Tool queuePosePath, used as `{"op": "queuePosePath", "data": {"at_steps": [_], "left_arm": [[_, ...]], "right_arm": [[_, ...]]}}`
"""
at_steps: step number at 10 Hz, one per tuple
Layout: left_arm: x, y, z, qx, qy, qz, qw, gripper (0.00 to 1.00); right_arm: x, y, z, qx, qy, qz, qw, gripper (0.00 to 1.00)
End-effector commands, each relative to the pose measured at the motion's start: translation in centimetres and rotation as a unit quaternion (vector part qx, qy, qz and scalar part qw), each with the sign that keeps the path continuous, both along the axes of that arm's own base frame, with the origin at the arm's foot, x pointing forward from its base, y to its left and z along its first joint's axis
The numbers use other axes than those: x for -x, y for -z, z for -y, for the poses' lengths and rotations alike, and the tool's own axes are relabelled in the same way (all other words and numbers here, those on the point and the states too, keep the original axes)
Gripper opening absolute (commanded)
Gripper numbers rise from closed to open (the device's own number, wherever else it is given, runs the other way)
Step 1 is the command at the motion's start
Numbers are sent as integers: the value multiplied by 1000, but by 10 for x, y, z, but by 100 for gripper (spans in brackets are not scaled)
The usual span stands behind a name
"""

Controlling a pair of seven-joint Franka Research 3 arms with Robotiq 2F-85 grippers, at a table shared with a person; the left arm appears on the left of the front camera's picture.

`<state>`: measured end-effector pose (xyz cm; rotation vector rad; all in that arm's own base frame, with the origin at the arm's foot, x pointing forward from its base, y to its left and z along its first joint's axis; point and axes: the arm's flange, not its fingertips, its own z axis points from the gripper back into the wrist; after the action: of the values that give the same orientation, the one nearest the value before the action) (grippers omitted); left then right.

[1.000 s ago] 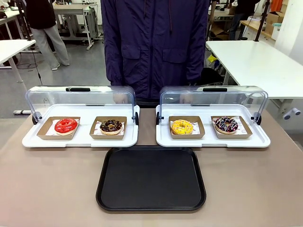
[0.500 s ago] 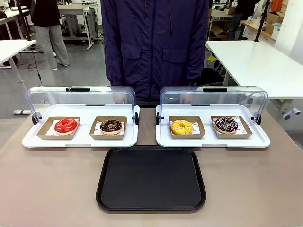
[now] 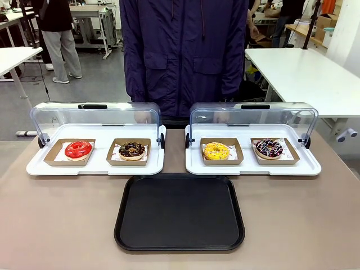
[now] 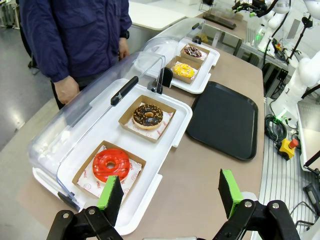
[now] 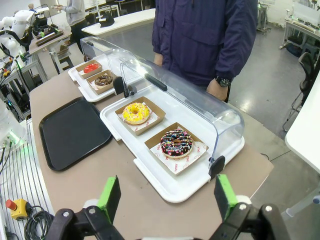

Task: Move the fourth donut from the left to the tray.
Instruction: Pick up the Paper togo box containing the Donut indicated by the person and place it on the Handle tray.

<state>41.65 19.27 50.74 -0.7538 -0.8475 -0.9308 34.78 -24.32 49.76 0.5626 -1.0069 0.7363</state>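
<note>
- My left gripper, black with green pads, hangs spread wide with nothing between its fingers. The bottom edge cuts off its knuckles.
- My right gripper gapes just as wide, also empty.
- The dark chocolate-purple sprinkled ring donut sits in its brown cardboard holder on the right white display tray. It is at 3 o'clock of the yellow donut and 2 o'clock of the large flat black plastic tray.
- The raised clear domed lid blurs the person's hands behind it.
- Red print on the paper liner under the donut is too small to read.
</note>
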Motion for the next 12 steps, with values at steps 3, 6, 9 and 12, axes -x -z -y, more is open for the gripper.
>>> {"op": "queuePosePath", "data": {"at_steps": [3, 6, 9, 12], "left_arm": [[0, -3, 0, 1, 3, 0, 1000, 100], [0, -3, 0, 1, 3, 0, 1000, 100], [0, -3, 0, 1, 3, 0, 1000, 100], [0, -3, 0, 1, 3, 0, 1000, 100]], "right_arm": [[-4, -1, 2, -4, -3, 20, 1000, 100], [-4, -1, 2, -4, -3, 20, 1000, 100], [-4, -1, 2, -4, -3, 20, 1000, 100], [-4, -1, 2, -4, -3, 20, 1000, 100]]}}
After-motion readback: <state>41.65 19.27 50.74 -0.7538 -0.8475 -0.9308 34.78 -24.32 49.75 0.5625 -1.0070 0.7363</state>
